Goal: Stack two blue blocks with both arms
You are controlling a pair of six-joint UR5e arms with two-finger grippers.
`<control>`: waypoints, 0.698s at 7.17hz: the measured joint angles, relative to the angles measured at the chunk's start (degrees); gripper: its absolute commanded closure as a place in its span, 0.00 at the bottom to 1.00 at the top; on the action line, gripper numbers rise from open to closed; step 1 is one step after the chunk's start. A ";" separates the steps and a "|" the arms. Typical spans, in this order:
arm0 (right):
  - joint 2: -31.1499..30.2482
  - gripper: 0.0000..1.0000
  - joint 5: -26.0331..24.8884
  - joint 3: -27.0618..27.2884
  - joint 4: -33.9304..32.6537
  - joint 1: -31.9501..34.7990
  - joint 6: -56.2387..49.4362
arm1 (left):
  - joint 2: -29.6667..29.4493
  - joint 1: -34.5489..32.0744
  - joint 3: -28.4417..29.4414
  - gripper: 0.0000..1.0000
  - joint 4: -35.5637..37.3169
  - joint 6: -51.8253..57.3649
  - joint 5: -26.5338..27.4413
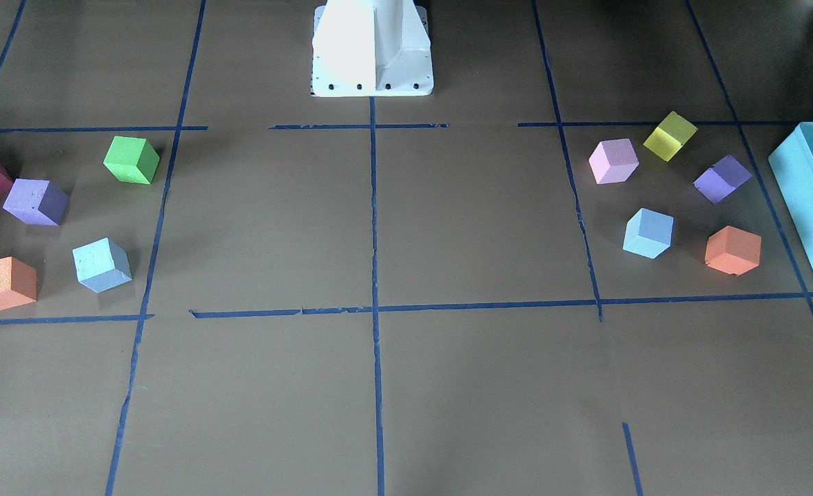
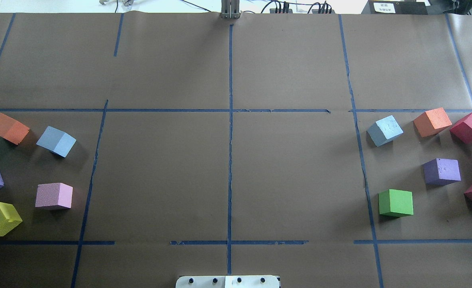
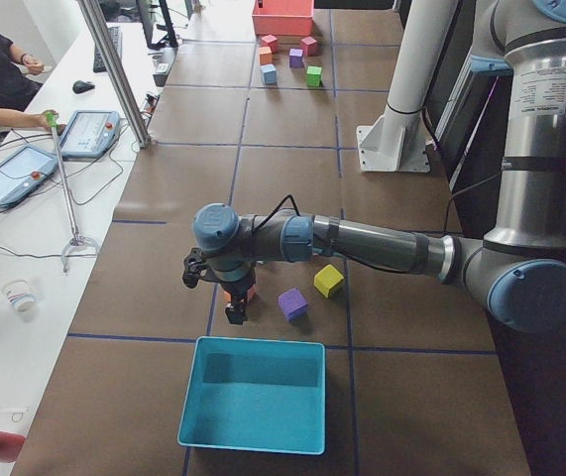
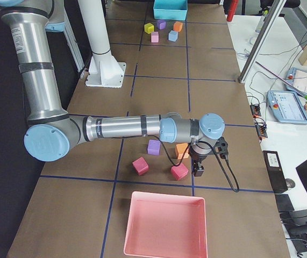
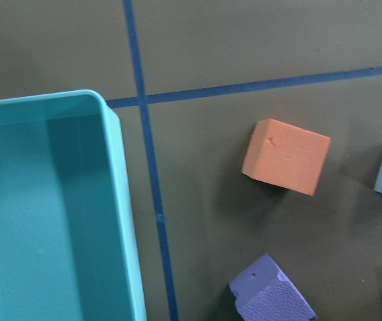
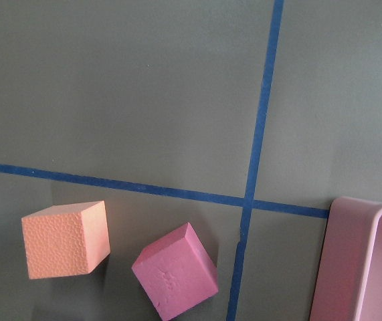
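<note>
Overhead exterior, left blue block (image 2: 56, 141) beside orange cube (image 2: 8, 128), right blue block (image 2: 385, 131) beside second orange cube (image 2: 432, 121), cannot tell jaws' state

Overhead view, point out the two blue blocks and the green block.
Left blue block (image 2: 53, 137): overhead exterior view, on its top face.
Right blue block (image 2: 389, 126): overhead exterior view, on its speckled top face.
Green block (image 2: 396, 200): overhead exterior view, on its top face.

You have the left arm (image 3: 372, 245) stretched low and level out from the white pedestal (image 3: 401, 119), wrist bent so the left gripper (image 3: 234, 313) points down. The right arm (image 4: 118, 128) mirrors it on the pedestal's other side, right gripper (image 4: 199, 170) down. You cannot tell either gripper's finger spacing.
</note>
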 measured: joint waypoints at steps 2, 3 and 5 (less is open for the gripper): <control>-3.11 0.00 0.09 3.53 0.09 -0.01 -0.09 | -2.00 -1.78 1.78 0.00 0.00 1.87 0.31; -3.97 0.00 0.16 4.42 0.07 -0.04 -0.02 | -2.11 -2.04 1.38 0.00 0.02 2.21 0.59; -4.34 0.00 0.44 4.61 0.04 -0.11 0.44 | -2.00 -2.14 0.69 0.00 -0.07 2.25 0.41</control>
